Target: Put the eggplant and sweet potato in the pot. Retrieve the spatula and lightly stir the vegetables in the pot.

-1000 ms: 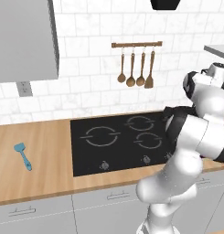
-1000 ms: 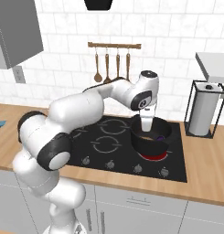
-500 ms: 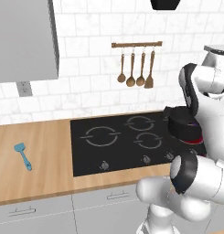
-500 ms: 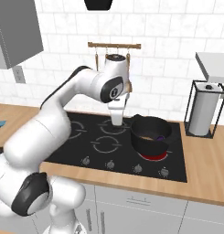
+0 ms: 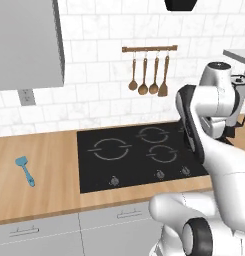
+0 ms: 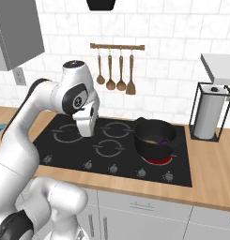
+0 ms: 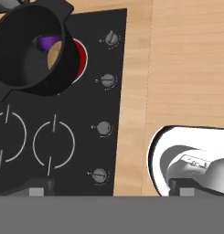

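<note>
Arm swung left off the pot [image 6: 155, 137]; gripper [image 6: 83, 133] spread wide, empty, over the cooktop [image 6: 111, 145]. In the hand view we see the eggplant [image 7: 50, 43] and probably the sweet potato [image 7: 54, 57] inside. Spatula [image 5: 25, 170] lies on the counter [image 5: 49, 185].

A glossy white arm [image 6: 46, 101] of rounded, bulbous segments was seen, with dark grey bands at the joints. A dark disc with a pale mark was set into one joint. A boxy white hand [image 6: 85, 121] was carried at its end.
</note>
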